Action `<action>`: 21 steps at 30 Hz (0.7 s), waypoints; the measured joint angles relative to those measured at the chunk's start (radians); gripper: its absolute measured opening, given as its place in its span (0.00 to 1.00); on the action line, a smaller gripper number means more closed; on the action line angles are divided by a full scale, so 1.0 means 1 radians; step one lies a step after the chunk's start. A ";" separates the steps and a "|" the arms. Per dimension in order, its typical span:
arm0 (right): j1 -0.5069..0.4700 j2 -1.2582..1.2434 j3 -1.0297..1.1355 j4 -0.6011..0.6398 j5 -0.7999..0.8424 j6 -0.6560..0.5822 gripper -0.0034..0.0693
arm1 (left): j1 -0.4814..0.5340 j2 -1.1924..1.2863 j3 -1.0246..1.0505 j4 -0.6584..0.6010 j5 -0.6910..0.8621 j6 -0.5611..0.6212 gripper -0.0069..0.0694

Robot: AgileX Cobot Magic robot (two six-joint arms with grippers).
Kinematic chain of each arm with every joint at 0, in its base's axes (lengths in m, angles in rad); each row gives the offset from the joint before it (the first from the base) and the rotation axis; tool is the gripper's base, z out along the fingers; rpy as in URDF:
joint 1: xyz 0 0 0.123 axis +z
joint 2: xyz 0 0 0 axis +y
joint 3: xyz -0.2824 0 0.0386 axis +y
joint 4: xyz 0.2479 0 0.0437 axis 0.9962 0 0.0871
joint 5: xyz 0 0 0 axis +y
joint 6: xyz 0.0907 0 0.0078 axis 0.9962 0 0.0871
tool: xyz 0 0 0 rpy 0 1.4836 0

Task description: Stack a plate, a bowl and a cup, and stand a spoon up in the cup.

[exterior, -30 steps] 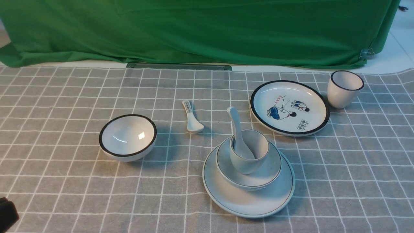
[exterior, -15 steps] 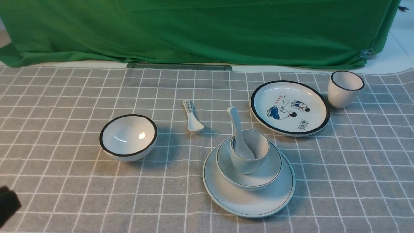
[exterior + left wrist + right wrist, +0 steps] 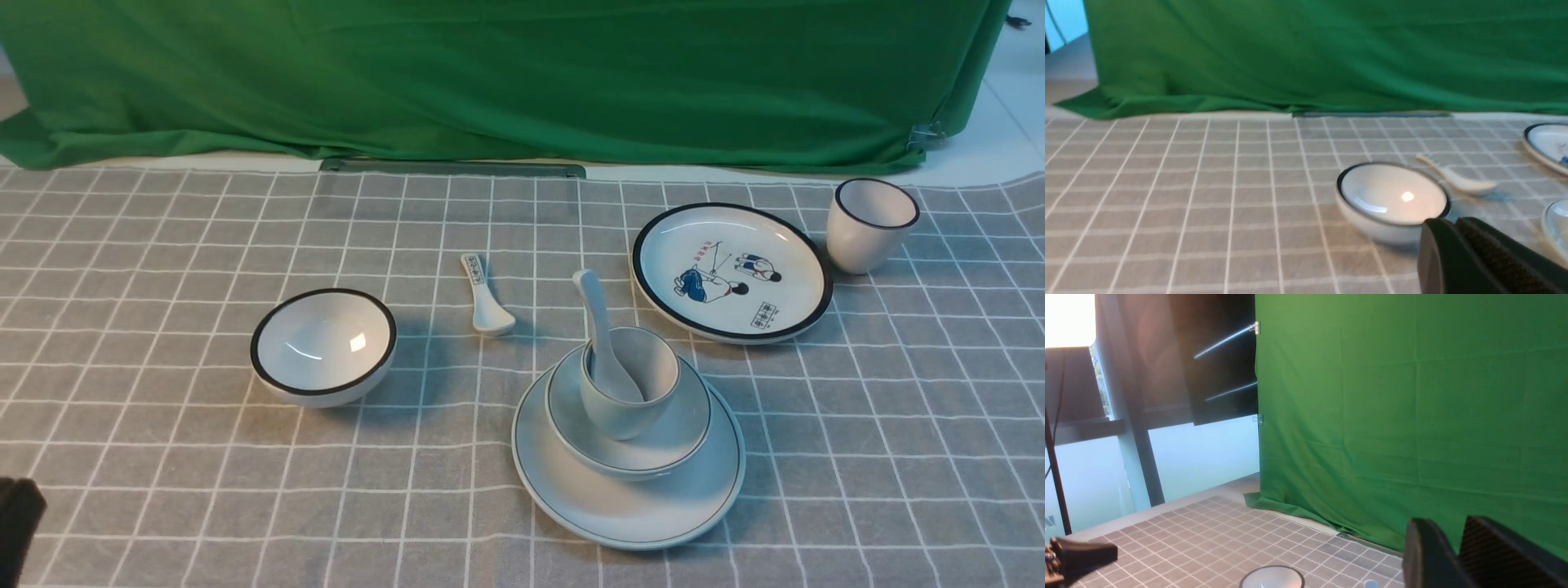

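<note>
The plate (image 3: 629, 506) lies at front centre. The bowl (image 3: 665, 445) sits on it, and the cup (image 3: 624, 408) stands in the bowl. The spoon (image 3: 594, 314) stands in the cup, its handle leaning up and left. My left gripper (image 3: 12, 523) shows only as a dark tip in the bottom left corner, far from the stack. In the left wrist view (image 3: 1443, 223) its fingers lie together, empty, near the black-rimmed bowl (image 3: 1392, 200). My right gripper (image 3: 1441, 522) is out of the front view, raised, its tips slightly apart and empty.
A black-rimmed bowl (image 3: 323, 345) sits at left, and a short patterned spoon (image 3: 483, 296) behind the stack. A cartoon plate (image 3: 731, 271) and a black-rimmed cup (image 3: 870, 224) are at the back right. A green cloth (image 3: 506, 73) hangs along the table's far edge.
The left gripper's tip shifted slightly in the bottom left corner, up and then back down. The stack and the other dishes have not moved.
</note>
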 joint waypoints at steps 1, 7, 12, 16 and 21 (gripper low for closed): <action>0.000 0.000 0.000 0.000 0.000 0.000 0.29 | 0.007 -0.001 0.015 0.000 -0.001 0.000 0.10; 0.000 0.000 0.000 0.000 0.002 0.000 0.31 | 0.026 -0.001 0.082 0.027 -0.011 0.001 0.10; 0.000 0.000 0.000 0.000 0.003 0.000 0.31 | 0.026 -0.001 0.082 0.034 -0.028 0.001 0.10; 0.000 0.000 0.000 0.000 0.003 0.000 0.31 | 0.026 -0.001 0.082 0.042 -0.029 0.002 0.10; 0.000 0.000 0.000 0.000 0.003 0.000 0.32 | 0.026 -0.001 0.082 0.045 -0.032 0.002 0.10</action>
